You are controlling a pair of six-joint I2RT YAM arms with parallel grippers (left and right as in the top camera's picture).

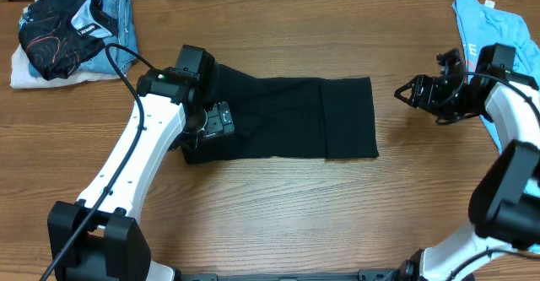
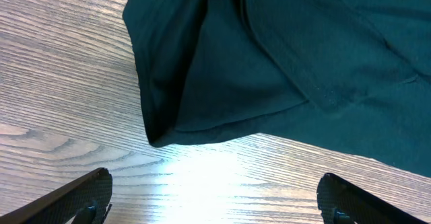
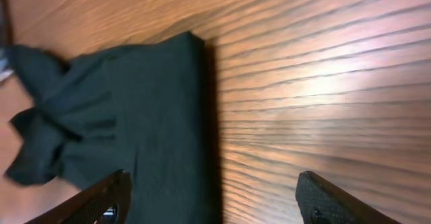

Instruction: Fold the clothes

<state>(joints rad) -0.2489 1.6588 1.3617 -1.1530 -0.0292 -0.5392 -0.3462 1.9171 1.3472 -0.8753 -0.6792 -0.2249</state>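
Left claw [image 2: 214, 200] wide by soft black T-shirt [image 2: 289, 62]

A black T-shirt [image 1: 295, 116] is seen folded into a long, flat rectangle, laid across the middle of the table [image 1: 278, 205] with its long side running left to right. Its right edge is straight; its left end is layered and slightly bunched. A light blue T-shirt [image 1: 472, 19] with white print is spread at the far right edge. At the far left corner, a black printed garment [image 1: 59, 32] is heaped on denim [image 1: 114, 2] and a white cloth [image 1: 34, 70].
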